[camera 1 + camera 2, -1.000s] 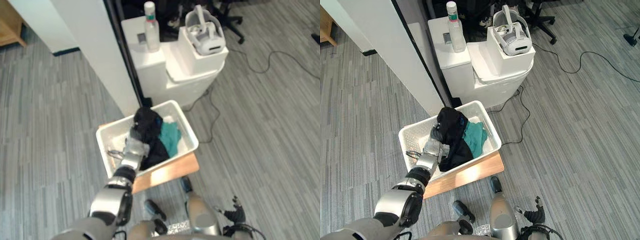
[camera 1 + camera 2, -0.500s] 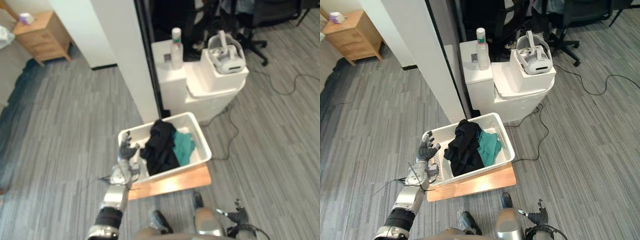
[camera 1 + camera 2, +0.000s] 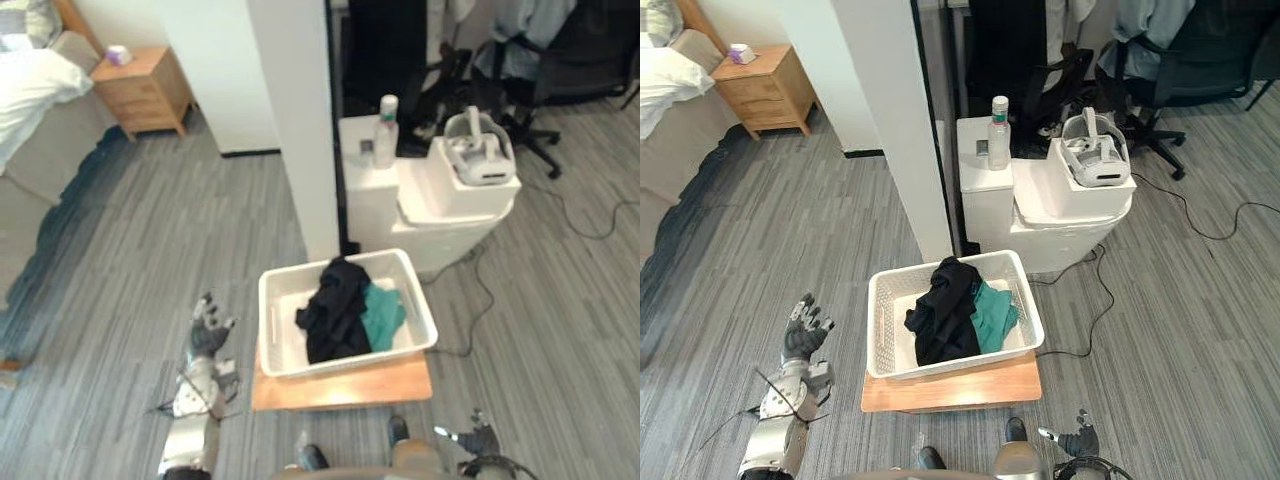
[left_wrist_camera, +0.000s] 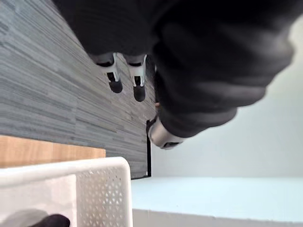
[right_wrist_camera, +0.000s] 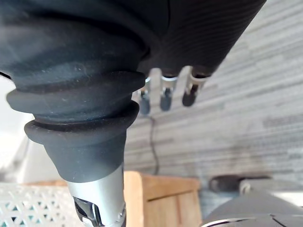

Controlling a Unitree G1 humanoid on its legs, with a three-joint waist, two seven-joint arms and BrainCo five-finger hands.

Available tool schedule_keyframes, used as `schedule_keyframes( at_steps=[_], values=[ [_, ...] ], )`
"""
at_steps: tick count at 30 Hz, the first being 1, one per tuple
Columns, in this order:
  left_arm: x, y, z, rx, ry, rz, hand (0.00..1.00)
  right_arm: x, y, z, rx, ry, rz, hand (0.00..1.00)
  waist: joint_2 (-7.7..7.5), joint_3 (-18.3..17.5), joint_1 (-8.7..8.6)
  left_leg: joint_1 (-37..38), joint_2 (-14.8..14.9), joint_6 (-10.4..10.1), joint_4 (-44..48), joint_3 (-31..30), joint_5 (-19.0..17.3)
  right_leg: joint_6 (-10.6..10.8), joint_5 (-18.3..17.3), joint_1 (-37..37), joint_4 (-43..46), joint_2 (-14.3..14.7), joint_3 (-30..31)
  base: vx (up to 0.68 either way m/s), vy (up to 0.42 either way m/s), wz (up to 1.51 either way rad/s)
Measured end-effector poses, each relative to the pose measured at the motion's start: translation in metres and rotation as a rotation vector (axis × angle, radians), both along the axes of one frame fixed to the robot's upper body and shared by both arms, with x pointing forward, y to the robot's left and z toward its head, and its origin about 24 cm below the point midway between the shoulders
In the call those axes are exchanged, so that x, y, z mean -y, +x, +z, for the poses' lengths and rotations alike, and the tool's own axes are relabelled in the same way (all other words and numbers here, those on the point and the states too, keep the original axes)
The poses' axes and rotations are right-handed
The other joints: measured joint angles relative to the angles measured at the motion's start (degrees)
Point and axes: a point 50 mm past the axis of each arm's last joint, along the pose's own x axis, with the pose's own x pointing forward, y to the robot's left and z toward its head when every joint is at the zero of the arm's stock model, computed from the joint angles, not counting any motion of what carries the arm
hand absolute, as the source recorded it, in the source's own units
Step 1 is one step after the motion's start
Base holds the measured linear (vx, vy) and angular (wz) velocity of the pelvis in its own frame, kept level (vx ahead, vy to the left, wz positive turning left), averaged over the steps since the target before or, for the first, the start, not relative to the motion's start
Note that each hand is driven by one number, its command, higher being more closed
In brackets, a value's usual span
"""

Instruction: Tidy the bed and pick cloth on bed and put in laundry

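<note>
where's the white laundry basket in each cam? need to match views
Left eye view: laundry basket at centre, in front of the white pillar, on the wooden board.
Right eye view: laundry basket at centre, again on the board.
Left wrist view: its perforated corner, against the board.
Right wrist view: a strip of its lattice wall, beside the board.
Shared landmark: the wooden board under it.
</note>
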Motion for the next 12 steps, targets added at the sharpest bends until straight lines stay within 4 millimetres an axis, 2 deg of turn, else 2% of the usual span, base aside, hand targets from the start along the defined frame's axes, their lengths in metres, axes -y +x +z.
schedule_keyframes(
  at_steps=[2, 4, 5, 7, 8, 10, 12],
  values=[
    [-0.004, -0.015, -0.017, -0.098, 0.001, -0.010, 0.00, 0.000, 0.001, 0.000, 0.000, 0.003, -0.002, 0.00, -0.10, -0.38, 0.74, 0.50, 0.09, -0.03, -0.01, 0.14, -0.02, -0.01, -0.01, 0.25, -0.26, 0.08, 0.02, -0.01, -0.007, -0.02],
    [-0.004, -0.044, -0.051, -0.291, -0.023, -0.030, 0.00, -0.002, 0.003, -0.002, -0.009, 0.013, -0.002, 0.00, -0.35, -1.59, 1.41, 0.45, 0.21, -0.05, -0.05, 0.40, -0.04, -0.02, -0.01, 0.43, -0.75, 0.17, 0.01, 0.00, 0.000, 0.00],
    [-0.002, -0.053, -0.060, -0.344, -0.025, -0.033, 0.00, -0.003, 0.004, -0.003, -0.008, 0.017, -0.002, 0.00, -0.43, -1.74, 1.41, 0.49, 0.25, -0.06, -0.06, 0.46, -0.04, -0.02, -0.01, 0.49, -0.76, 0.18, -0.05, 0.00, 0.000, 0.00],
    [0.006, -0.090, -0.093, -0.547, -0.083, -0.007, 0.00, -0.007, 0.010, -0.003, 0.006, 0.031, -0.005, 0.00, -0.80, -2.06, 1.43, 0.65, 0.36, -0.26, -0.21, 0.92, -0.17, -0.03, -0.02, 0.60, -0.93, 0.26, 0.09, -0.03, -0.020, -0.04],
    [0.008, -0.098, -0.098, -0.584, -0.097, 0.004, 0.00, -0.007, 0.011, -0.003, 0.006, 0.034, -0.006, 0.00, -0.89, -2.11, 1.44, 0.66, 0.39, -0.37, -0.28, 1.03, -0.24, -0.03, -0.01, 0.60, -0.99, 0.28, 0.12, -0.04, -0.022, -0.06],
    [0.021, -0.136, -0.121, -0.758, -0.189, 0.072, 0.00, -0.011, 0.008, -0.008, -0.013, 0.064, -0.049, 0.00, -1.40, -2.41, 1.67, 0.90, 0.54, -0.46, -0.36, 1.69, -0.30, -0.26, 0.15, 1.04, -1.81, 0.51, 0.40, -0.03, -0.026, -0.08],
    [0.023, -0.153, -0.128, -0.822, -0.229, 0.124, 0.00, -0.010, 0.002, -0.012, -0.037, 0.082, -0.093, 0.00, -1.53, -2.57, 2.53, 1.15, 0.77, -0.94, -0.36, 2.01, -0.70, -0.30, 0.18, 1.08, -1.93, 0.84, 0.92, -0.01, -0.021, -0.11]
  ],
)
